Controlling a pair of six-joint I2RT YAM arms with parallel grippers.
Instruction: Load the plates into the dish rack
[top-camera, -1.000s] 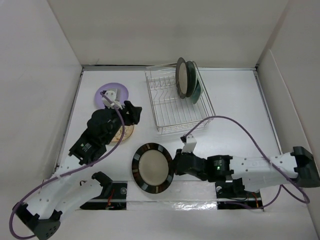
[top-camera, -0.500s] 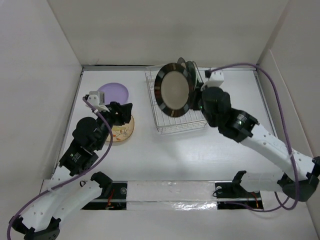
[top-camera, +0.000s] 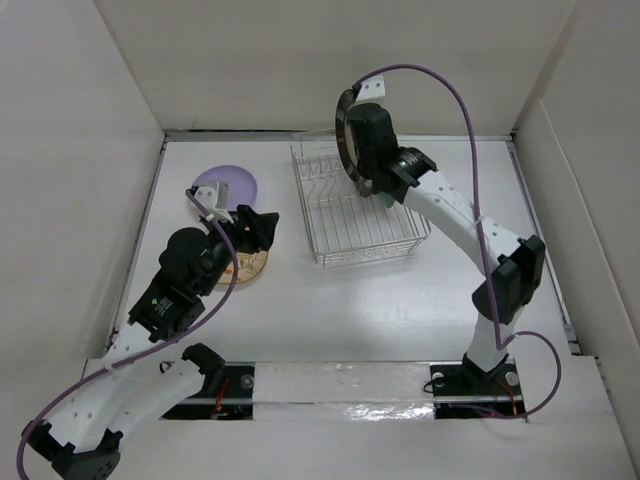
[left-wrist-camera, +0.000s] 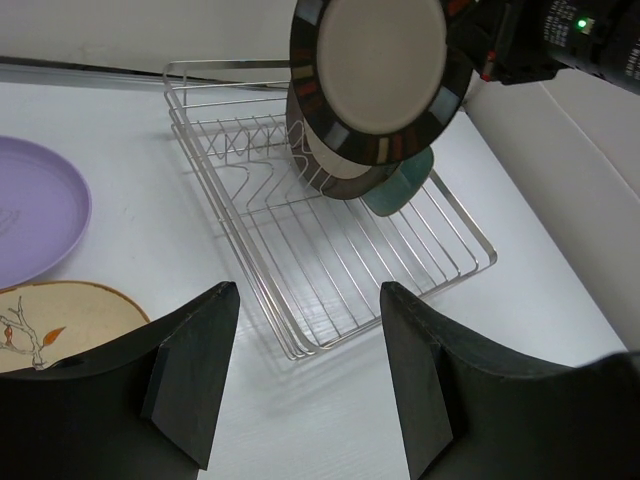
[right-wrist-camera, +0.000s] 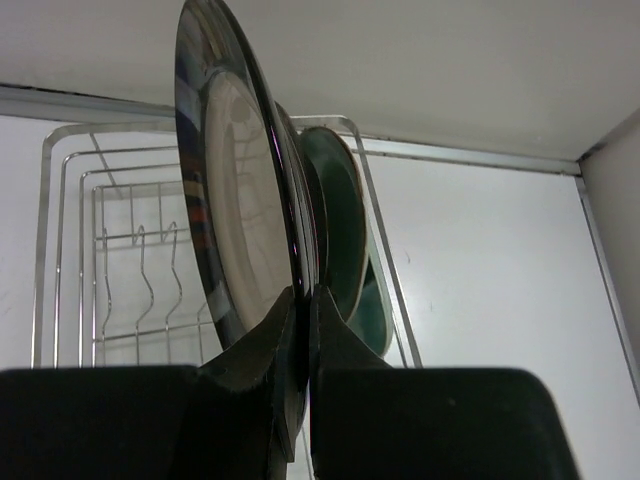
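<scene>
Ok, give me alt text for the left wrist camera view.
A black-rimmed plate is held upright above the dish rack, in front of the racked plates. A lavender plate and a bird plate lie at left; the left gripper is open in the foreground.

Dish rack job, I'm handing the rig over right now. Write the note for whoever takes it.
Right gripper: jaws shut on the rim of the black-rimmed plate, held upright above the dish rack, not yet slotted.
Left gripper: open, empty, near the tan bird plate.
Done: grey-brown plate and green plates stand in the rack.
Left: seat this plate, then load the tan one and the lavender plate, both lying flat.
</scene>
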